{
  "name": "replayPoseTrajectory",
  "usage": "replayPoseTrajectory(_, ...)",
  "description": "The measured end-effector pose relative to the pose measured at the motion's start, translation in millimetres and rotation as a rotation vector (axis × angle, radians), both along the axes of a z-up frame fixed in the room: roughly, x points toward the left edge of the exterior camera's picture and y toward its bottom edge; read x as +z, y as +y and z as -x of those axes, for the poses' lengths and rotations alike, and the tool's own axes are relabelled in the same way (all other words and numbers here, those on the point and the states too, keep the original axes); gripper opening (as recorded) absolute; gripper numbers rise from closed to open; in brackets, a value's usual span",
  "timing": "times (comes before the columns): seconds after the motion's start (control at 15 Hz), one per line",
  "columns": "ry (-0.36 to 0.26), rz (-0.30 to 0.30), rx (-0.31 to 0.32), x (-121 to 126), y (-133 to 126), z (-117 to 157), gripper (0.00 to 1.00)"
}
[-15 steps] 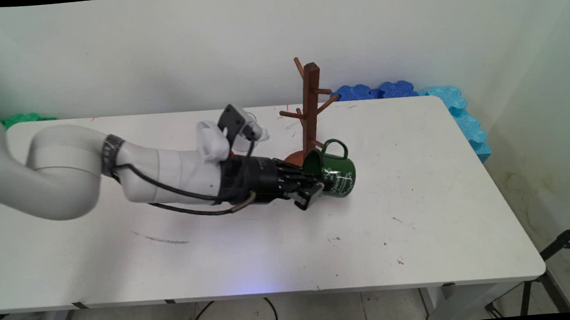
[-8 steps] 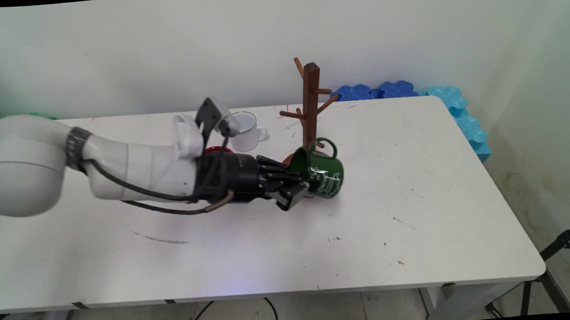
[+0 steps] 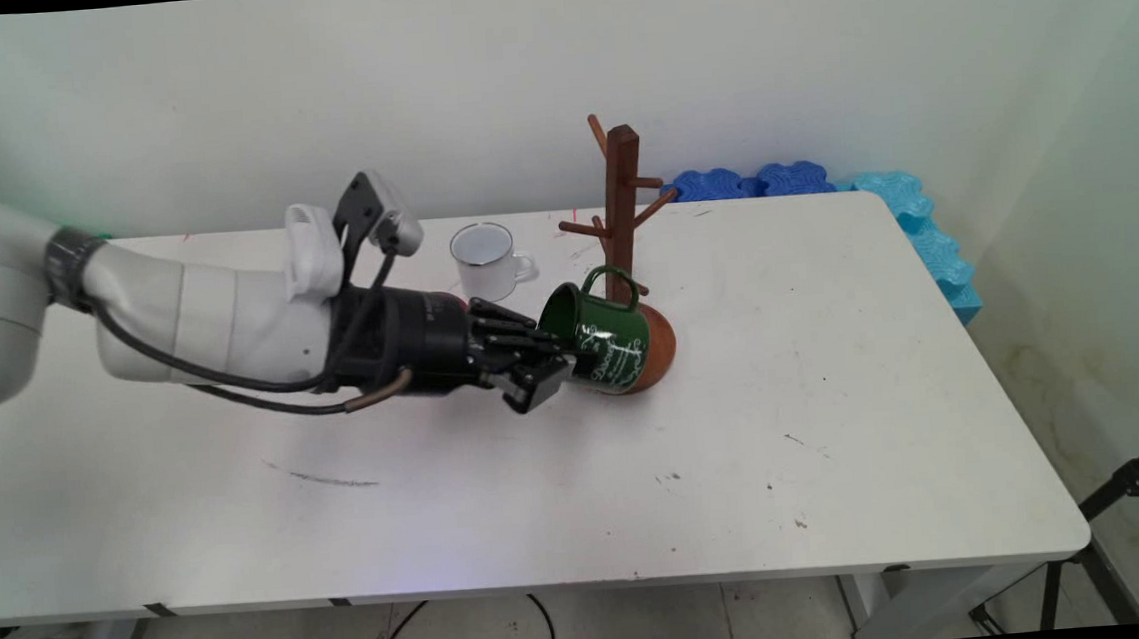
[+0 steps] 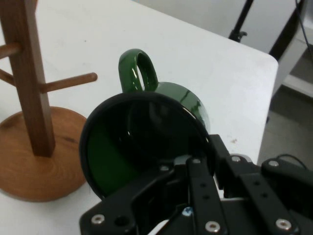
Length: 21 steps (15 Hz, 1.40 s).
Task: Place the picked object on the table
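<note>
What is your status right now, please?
Claw shut on green mug rim, mug tipped sideways. Mug tree right beside it. White cup behind the arm.

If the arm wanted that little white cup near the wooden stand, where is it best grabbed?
Probably by the rim, from above. The white cup stands upright with its mouth open to the ceiling, so one finger could go inside the wall and one outside. Its small handle points toward the wooden mug tree, so the side away from the tree looks freer.

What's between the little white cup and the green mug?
In the main view, only bare table lies between the white cup and the green mug, which the end effector grips at its rim.
</note>
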<state>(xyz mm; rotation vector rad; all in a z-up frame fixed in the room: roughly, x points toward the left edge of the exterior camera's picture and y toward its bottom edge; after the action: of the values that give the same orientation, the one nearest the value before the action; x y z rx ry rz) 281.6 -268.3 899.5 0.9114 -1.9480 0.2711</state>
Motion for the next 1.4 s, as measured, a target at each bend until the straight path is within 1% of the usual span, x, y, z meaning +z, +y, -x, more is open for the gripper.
replayPoseTrajectory(0.33, -0.060, -0.002, -0.090, 21, 9, -14, 0.00)
replayPoseTrajectory(0.67, -0.142, 0.015, -0.172, 59, 11, -39, 0.00)
replayPoseTrajectory(0.87, -0.217, 0.016, -0.207, 80, 5, -59, 0.00)
replayPoseTrajectory(0.93, -0.235, 0.012, -0.210, 83, 4, -63, 0.00)
replayPoseTrajectory(1.13, -0.325, -0.007, -0.226, 97, -6, -78, 0.00)
replayPoseTrajectory(1.27, -0.376, -0.020, -0.236, 101, -12, -82, 0.00)
replayPoseTrajectory(1.4, -0.442, -0.039, -0.248, 104, -19, -86, 0.00)
